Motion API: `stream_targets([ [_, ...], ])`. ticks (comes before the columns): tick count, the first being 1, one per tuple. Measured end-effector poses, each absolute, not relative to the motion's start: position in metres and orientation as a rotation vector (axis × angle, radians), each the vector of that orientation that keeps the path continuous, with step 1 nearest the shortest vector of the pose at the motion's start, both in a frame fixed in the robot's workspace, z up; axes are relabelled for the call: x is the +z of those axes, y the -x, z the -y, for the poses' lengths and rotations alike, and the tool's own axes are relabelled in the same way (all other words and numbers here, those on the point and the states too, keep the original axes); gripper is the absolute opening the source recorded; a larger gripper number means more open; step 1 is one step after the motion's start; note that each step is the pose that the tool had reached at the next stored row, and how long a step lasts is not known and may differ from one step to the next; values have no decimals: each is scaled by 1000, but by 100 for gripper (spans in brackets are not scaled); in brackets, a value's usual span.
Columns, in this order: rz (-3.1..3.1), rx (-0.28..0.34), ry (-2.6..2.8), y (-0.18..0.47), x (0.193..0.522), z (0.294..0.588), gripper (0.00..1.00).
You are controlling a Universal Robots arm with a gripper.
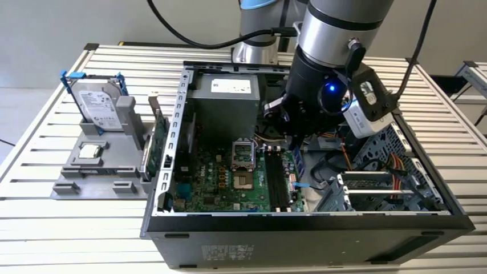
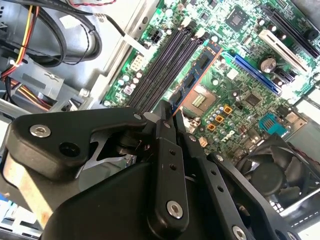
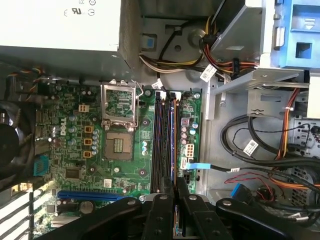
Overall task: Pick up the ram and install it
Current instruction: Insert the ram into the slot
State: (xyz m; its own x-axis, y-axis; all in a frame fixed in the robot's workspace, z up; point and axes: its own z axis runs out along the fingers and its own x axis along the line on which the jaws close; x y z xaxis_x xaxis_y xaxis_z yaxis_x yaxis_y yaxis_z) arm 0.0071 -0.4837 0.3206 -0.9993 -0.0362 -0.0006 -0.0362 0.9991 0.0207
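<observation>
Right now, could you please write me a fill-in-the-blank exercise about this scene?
1. The end effector is shut on the ___.
2. The ram hangs over the green ___.
3. In the exterior view, the hard drive stands ___ the case.
Missing words: ram; motherboard; outside.

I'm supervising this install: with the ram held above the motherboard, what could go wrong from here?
1. The ram in the jaws hangs over the memory slots; if not lined up with one, pressing might strain it or the slot.
2. The open CPU socket lies right beside the slots; a slip could damage it.
</observation>
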Motion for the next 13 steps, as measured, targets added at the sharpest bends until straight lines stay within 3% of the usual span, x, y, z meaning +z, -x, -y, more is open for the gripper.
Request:
stream_targets([
  [13,-3141,21,57,-7,317,484,0],
])
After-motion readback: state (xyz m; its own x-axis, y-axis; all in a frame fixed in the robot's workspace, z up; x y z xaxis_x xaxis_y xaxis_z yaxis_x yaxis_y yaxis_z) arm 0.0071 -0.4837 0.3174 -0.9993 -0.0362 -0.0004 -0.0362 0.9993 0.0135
